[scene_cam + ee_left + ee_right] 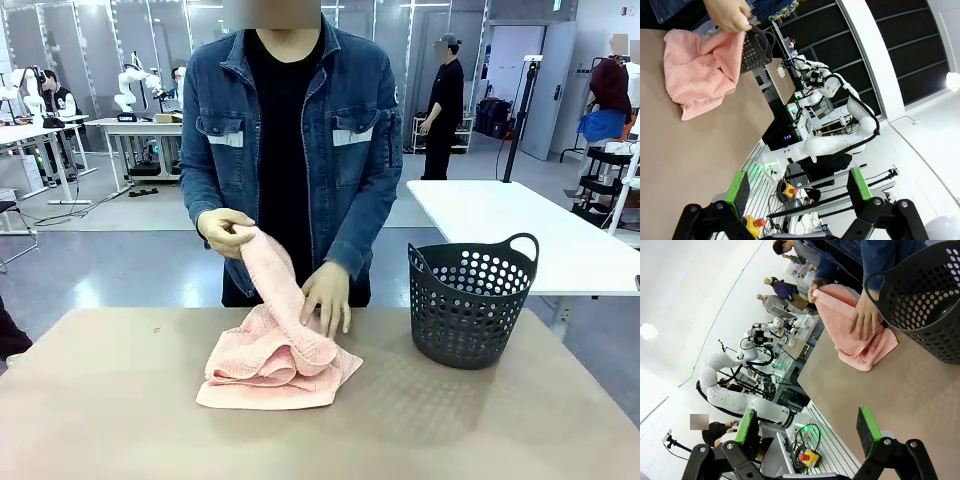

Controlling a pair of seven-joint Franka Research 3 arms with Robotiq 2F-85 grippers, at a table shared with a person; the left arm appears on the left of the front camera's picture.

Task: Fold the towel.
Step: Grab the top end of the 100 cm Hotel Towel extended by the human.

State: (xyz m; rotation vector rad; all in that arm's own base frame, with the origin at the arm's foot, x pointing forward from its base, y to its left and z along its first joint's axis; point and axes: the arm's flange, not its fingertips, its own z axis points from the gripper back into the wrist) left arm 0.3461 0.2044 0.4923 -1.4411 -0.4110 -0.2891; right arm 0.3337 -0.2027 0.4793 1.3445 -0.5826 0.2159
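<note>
The towel [275,360] is lying bunched on the table [110,410], at 9 o'clock from the dark basket [470,300]. One hand [225,232] of the person is lifting an end, and the other hand [328,297] is pressing down. The left gripper [799,186] is gaping empty, with the towel well off at its 11 o'clock. The right gripper [807,427] is gaping too, the towel at 1 o'clock.

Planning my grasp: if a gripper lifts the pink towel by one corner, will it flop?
Likely floppy: the towel drapes from the person's raised hand and bunches in folds. Probably not slippery, given its textured weave. Pushing would likely wrinkle it.
</note>
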